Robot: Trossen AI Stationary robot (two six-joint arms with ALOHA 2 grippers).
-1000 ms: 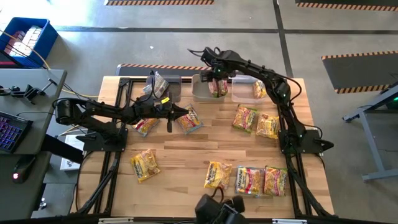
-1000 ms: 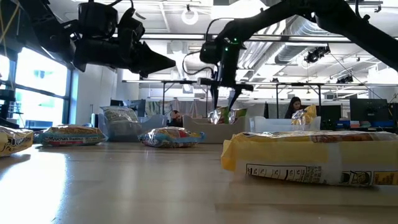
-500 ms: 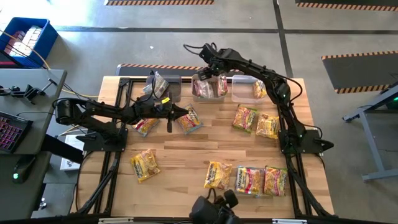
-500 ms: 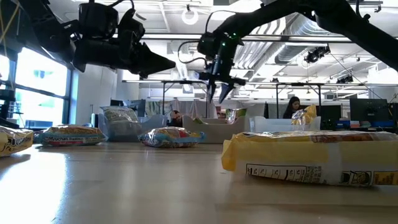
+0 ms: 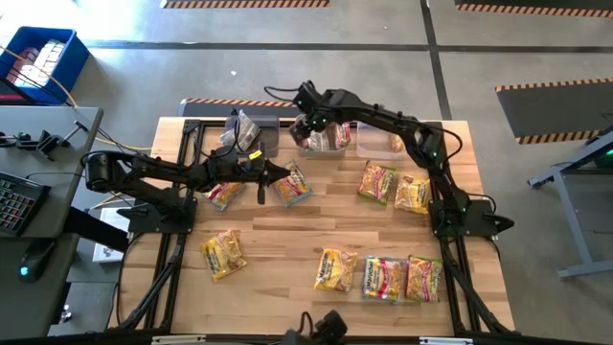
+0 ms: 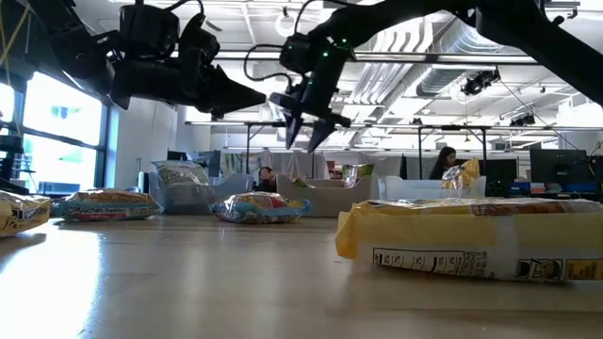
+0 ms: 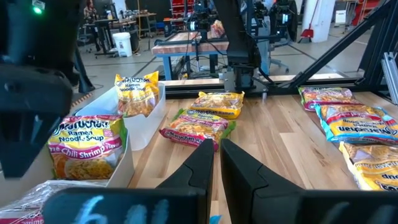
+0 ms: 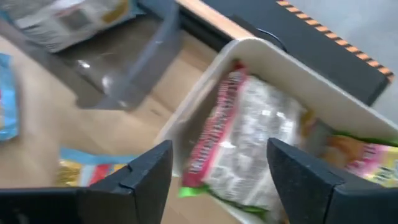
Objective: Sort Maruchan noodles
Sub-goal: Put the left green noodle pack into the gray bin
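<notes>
Packet (image 7: 86, 148) in the white bin (image 7: 144, 122) reads "Ramen Chili Shrimp Flavor".

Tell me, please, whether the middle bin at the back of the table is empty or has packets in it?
It has packets in it: the middle bin holds a silvery packet with a green-and-pink one beside it.
</notes>
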